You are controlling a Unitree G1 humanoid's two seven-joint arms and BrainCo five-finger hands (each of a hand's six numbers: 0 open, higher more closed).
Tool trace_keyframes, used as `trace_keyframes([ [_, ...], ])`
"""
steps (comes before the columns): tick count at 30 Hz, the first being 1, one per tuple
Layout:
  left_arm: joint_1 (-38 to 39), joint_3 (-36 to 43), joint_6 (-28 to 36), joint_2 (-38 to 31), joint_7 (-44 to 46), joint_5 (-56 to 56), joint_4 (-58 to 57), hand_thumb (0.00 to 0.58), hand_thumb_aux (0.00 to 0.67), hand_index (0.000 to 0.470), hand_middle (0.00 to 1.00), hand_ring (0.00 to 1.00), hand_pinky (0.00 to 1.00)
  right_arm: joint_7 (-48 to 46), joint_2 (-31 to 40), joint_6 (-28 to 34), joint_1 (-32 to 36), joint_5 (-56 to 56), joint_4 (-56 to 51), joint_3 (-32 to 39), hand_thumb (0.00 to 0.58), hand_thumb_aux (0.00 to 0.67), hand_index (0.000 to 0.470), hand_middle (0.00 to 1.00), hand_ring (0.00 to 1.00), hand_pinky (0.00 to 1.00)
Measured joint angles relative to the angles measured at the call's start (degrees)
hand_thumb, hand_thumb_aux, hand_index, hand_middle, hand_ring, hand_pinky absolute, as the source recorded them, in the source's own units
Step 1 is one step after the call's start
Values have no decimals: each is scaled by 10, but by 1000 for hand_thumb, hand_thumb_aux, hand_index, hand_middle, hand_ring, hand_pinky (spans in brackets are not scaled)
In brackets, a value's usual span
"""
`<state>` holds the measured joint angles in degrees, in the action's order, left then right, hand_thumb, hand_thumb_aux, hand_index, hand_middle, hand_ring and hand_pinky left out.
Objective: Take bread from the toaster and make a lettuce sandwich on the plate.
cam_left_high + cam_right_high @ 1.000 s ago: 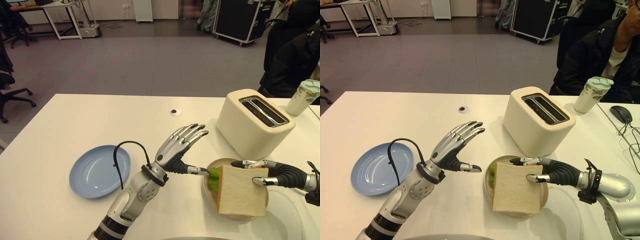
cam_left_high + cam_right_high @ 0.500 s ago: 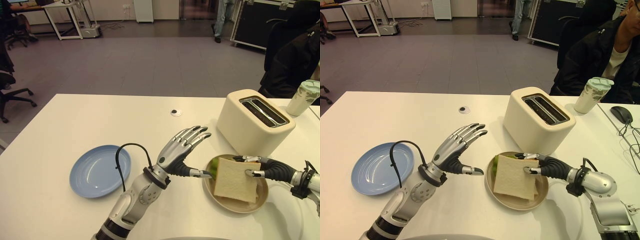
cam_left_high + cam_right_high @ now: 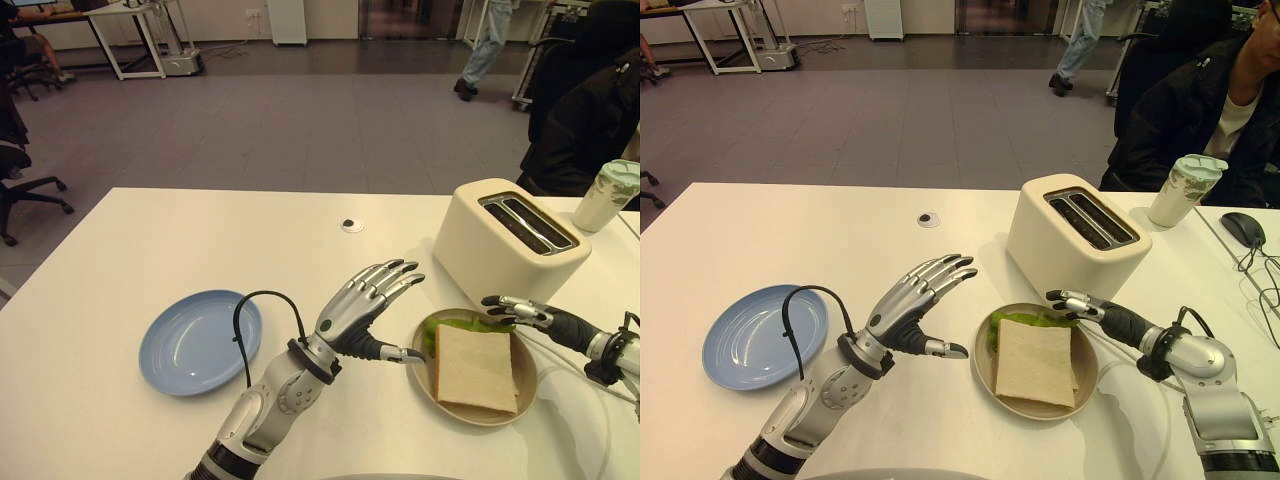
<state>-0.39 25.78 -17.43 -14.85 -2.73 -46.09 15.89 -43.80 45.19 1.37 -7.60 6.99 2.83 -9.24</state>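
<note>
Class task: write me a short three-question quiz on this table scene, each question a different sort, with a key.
1. True or false: the bread slice lies over lettuce on the tan plate.
2. What lies left of the left hand? A cup; B blue plate; C toaster.
3. Fill in: the right hand holds ____.
Key: 1 true; 2 B; 3 nothing.

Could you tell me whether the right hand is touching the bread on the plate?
Apart. The right eye view shows a strip of lettuce in the gap between the right hand and the bread.
</note>
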Motion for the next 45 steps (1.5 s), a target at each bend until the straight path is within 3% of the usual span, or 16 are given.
trace_keyframes([
  [5, 7, 0, 0, 0, 0, 0, 5, 0, 0, 0, 0, 0, 0, 29, -25, -9, 41, 32, 4, -36, 0, 0, 0, 0, 0, 0],
  [8, 9, 0, -2, 0, 5, 5, 5, 0, 0, 0, 0, 0, 0, 21, -58, 3, 57, 141, 49, -75, 0, 0, 0, 0, 0, 0],
  [9, 10, 1, -3, -1, 12, 12, 4, 0, 0, 0, 16, 16, 16, 11, -63, 14, 62, 179, 65, -86, 0, 0, 0, 63, 63, 63],
  [10, 15, 2, -4, -1, 31, 46, 0, 0, 0, 0, 169, 169, 169, -16, -63, 42, 60, 244, 86, -105, 0, 0, 0, 455, 455, 455],
  [11, 23, 3, -3, 1, 63, 105, -7, 0, 0, 0, 267, 267, 267, -51, -60, 68, 51, 303, 97, -126, 456, 360, 253, 773, 773, 773],
  [12, 30, 4, 0, 1, 88, 150, -13, 0, 0, 0, 439, 439, 439, -75, -54, 80, 41, 327, 98, -139, 580, 670, 470, 1000, 1000, 1000],
  [13, 39, 7, 6, 2, 123, 206, -16, 496, 415, 291, 612, 612, 612, -110, -40, 92, 23, 341, 91, -153, 580, 670, 470, 1000, 1000, 1000],
  [14, 45, 9, 12, 2, 154, 251, -20, 580, 670, 470, 694, 694, 694, -149, -21, 91, -1, 338, 75, -159, 580, 670, 470, 1000, 1000, 1000],
  [16, 51, 9, 22, -13, 210, 315, -25, 580, 670, 470, 792, 792, 792, -226, 24, 66, -57, 288, 26, -157, 580, 670, 470, 1000, 1000, 1000],
  [18, 54, 10, 30, -29, 252, 351, -28, 580, 670, 470, 784, 784, 784, -284, 53, 30, -102, 243, -25, -148, 580, 670, 470, 1000, 1000, 1000],
  [22, 69, 32, 46, -62, 321, 372, -28, 580, 670, 470, 773, 773, 773, -357, 115, -102, -159, 116, -172, -117, 580, 670, 470, 1000, 1000, 1000],
  [26, 70, 40, 49, -65, 334, 362, -28, 580, 670, 470, 745, 745, 745, -291, 140, -233, -143, -43, -246, -44, 580, 670, 470, 1000, 1000, 1000],
  [30, 68, 54, 53, -63, 319, 306, -48, 580, 670, 470, 741, 741, 741, -132, 99, -340, -54, -175, -199, 15, 580, 670, 470, 1000, 1000, 1000],
  [37, 38, 81, 50, -49, 245, 189, -109, 580, 670, 470, 729, 729, 729, 24, -32, -395, 30, -301, -90, 148, 580, 670, 470, 1000, 1000, 1000],
  [45, -57, 59, 62, -23, 121, 109, -240, 580, 670, 470, 718, 718, 718, 239, -179, -333, 147, -407, -206, 218, 580, 670, 470, 1000, 1000, 1000],
])
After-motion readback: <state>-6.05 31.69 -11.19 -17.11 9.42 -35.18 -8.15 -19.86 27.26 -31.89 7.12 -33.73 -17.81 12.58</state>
